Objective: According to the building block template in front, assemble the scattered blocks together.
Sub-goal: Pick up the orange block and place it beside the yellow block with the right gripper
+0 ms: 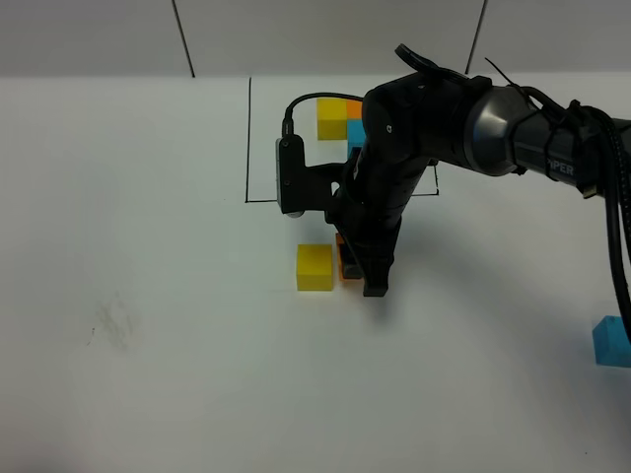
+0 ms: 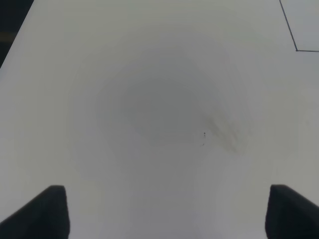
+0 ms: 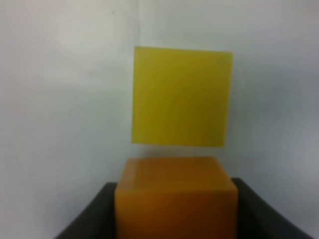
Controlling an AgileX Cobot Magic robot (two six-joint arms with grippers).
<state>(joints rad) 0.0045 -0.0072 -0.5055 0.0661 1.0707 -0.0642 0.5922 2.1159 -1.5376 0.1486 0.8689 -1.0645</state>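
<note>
A: Looking at the orange cube (image 1: 341,268) first, where is it?

B: It is held a little above the desk (image 1: 148,374), just in front of the black-framed template (image 1: 332,118). The right tool (image 1: 359,276) is gripping it, with the jaws pressing on two opposite sides.

A: And the yellow cube (image 1: 315,267)?

B: It is lying just beside the orange cube, on its left in the high view and dead ahead of the tool in the right wrist view. A thin shadowed gap seems to be showing between them, so I am judging that a short push leftward is what the join is calling for.

A: What is the left tool (image 2: 169,214) doing?

B: It is hanging wide open over bare desk, holding nothing.

A: And the sky-blue cube (image 1: 611,342)?

B: It is lying well apart at the right edge, nearer the right arm.
</note>
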